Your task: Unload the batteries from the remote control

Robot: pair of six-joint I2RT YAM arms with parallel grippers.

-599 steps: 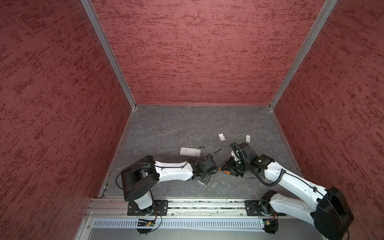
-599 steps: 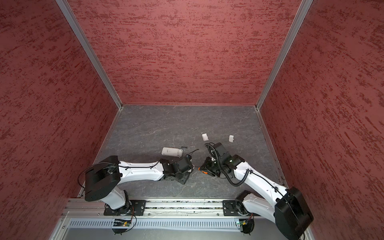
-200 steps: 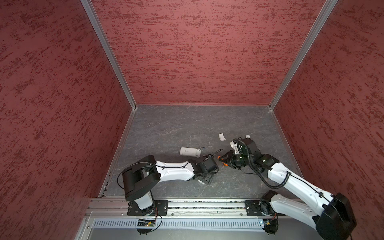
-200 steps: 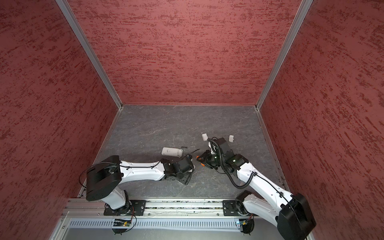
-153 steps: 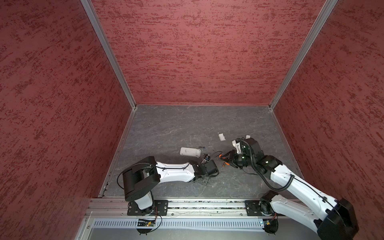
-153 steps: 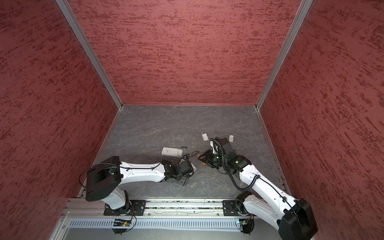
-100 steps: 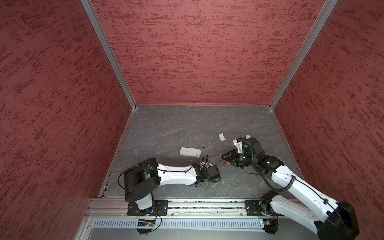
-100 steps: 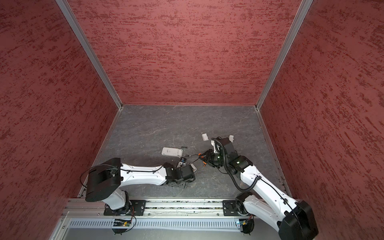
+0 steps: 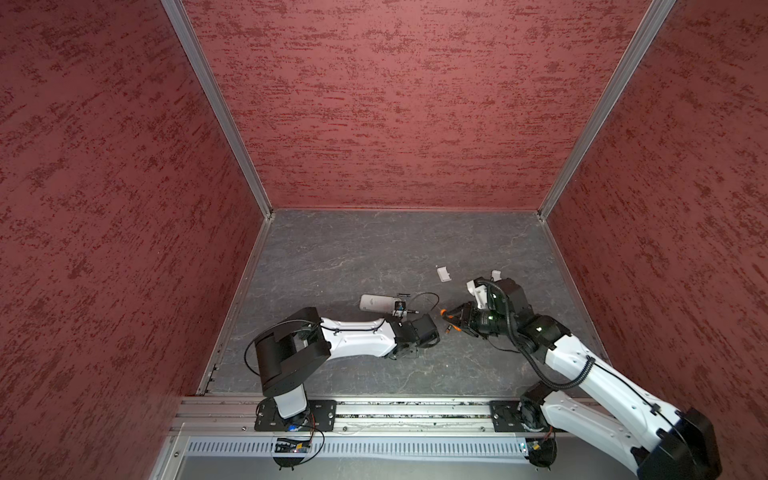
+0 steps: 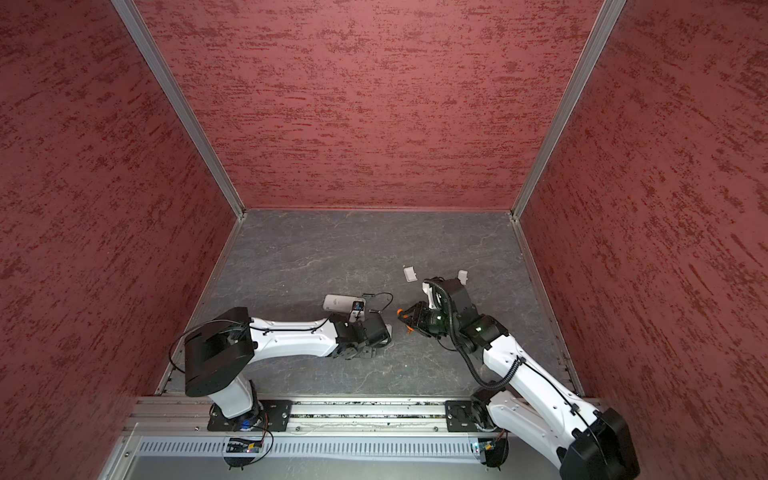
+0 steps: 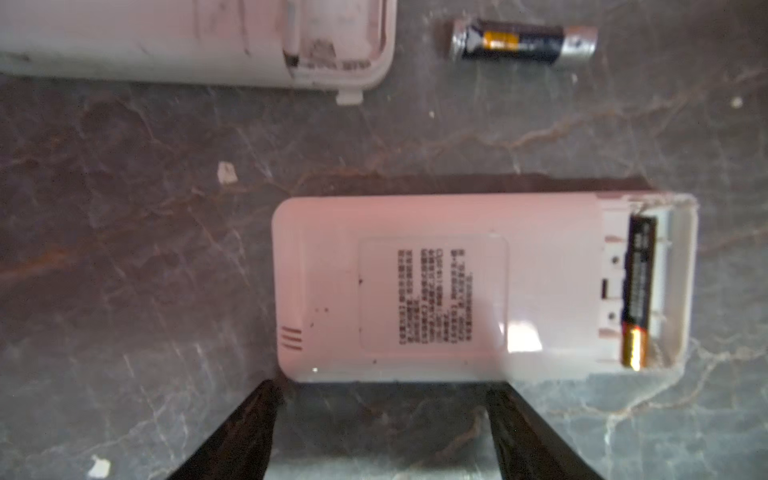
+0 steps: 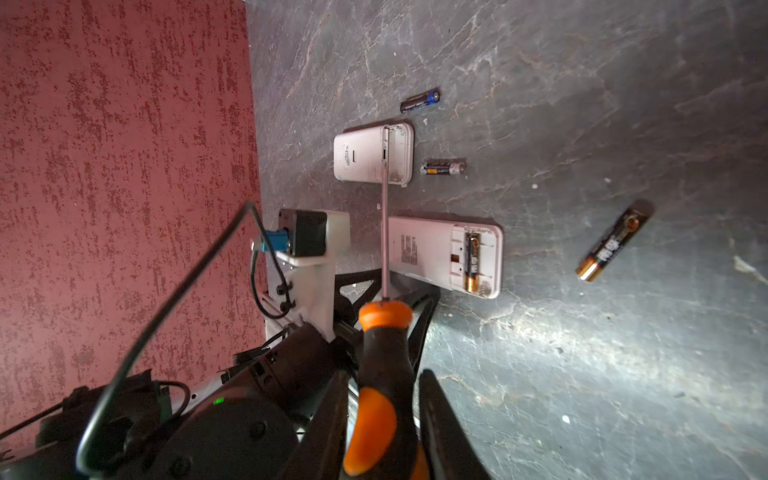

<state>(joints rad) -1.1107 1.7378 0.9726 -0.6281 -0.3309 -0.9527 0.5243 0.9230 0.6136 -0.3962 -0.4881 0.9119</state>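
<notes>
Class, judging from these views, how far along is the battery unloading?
Done: both covers off; three batteries lie loose; far remote looks empty. In hand: right fingers grip the screwdriver; left fingers open beside near remote. Left: one battery sits in it.

Soft, even light comes from above; both top views are crisp, the red walls tinting everything warm. Close up, the remote looks blurry and pinkish, a white glare patch beside its label, a thin shadow along one long edge. Nearer than the remote, the floor gleams pale and the dark fingertips are out of focus.
</notes>
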